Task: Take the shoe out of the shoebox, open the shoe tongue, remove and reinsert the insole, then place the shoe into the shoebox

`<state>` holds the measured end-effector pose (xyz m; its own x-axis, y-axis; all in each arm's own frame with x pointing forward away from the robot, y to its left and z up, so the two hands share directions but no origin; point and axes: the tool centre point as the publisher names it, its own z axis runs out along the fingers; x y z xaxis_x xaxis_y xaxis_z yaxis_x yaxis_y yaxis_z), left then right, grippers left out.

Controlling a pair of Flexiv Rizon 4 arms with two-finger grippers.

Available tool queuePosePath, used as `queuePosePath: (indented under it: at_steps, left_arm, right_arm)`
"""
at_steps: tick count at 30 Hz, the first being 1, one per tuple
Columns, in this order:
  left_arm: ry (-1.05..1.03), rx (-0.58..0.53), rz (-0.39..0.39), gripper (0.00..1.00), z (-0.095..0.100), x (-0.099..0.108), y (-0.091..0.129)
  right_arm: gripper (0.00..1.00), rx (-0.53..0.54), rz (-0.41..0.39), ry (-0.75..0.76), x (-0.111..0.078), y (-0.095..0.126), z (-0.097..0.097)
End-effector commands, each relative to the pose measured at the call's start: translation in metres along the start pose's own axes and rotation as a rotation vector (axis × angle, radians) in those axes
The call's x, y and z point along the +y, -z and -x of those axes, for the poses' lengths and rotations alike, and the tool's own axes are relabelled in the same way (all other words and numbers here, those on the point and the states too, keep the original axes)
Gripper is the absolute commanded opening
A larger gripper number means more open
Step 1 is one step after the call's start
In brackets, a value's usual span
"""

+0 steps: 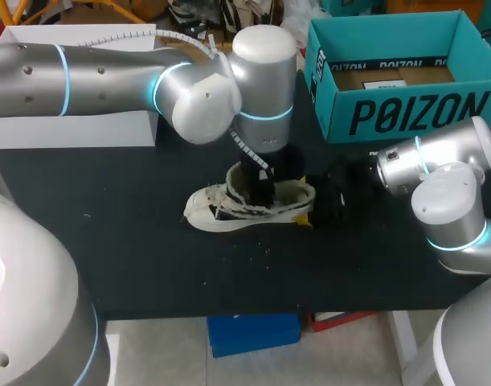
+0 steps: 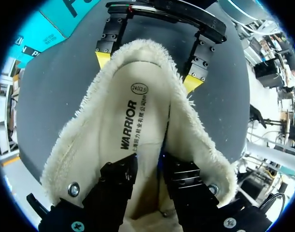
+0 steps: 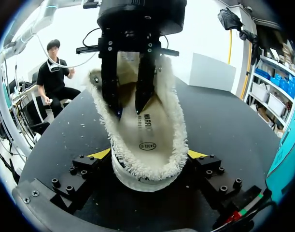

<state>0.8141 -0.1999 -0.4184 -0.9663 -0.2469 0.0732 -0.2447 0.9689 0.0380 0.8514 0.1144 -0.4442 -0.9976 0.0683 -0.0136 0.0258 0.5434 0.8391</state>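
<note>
Your tabletop [image 1: 149, 257] is dark and matte. Near its middle sits the pale shoe [image 1: 249, 205], toe toward your left. The teal shoebox [image 1: 406, 112] stands open at the far right. A white box [image 1: 76, 129] stands at the far left, and pale crumbs [image 1: 261, 256] are scattered just in front of the shoe.
</note>
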Motion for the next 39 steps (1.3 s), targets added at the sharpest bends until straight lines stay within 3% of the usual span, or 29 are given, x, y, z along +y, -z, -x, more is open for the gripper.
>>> queuePosePath:
  at_steps: [1,9,15,21,24,31,33,36,39]
  left_arm:
    - [0.073,-0.256,0.005,0.33,-0.01,0.009,-0.008]
    - [0.144,-0.434,-0.03,0.35,0.004,0.017,-0.008]
    - [0.139,-0.522,-0.045,0.25,0.015,0.016,-0.017]
    - [0.15,-0.592,-0.094,0.24,0.025,0.018,-0.02]
    - [0.158,-0.608,-0.13,0.27,0.031,0.02,-0.02]
    - [0.177,-0.655,-0.187,0.22,0.04,0.024,-0.019]
    - [0.171,-0.659,-0.19,0.17,0.042,0.024,-0.019]
    - [0.132,-0.627,-0.174,0.0,0.045,0.024,-0.021]
    - [0.081,-0.568,-0.154,0.0,0.046,0.022,-0.023]
  right_arm:
    - [0.0,-0.001,-0.002,-0.003,-0.002,0.0,0.003]
    - [0.0,-0.001,-0.002,-0.003,-0.002,0.0,0.003]
    - [0.0,-0.001,-0.002,-0.003,-0.002,0.0,0.003]
    - [0.0,-0.001,-0.002,-0.003,-0.002,0.0,0.003]
    - [0.0,-0.001,-0.002,-0.003,-0.002,0.0,0.003]
    - [0.0,-0.001,-0.002,-0.003,-0.002,0.0,0.003]
    - [0.0,-0.001,-0.002,-0.003,-0.002,0.0,0.003]
    - [0.0,-0.001,-0.002,-0.003,-0.002,0.0,0.003]
    - [0.0,-0.001,-0.002,-0.003,-0.002,0.0,0.003]
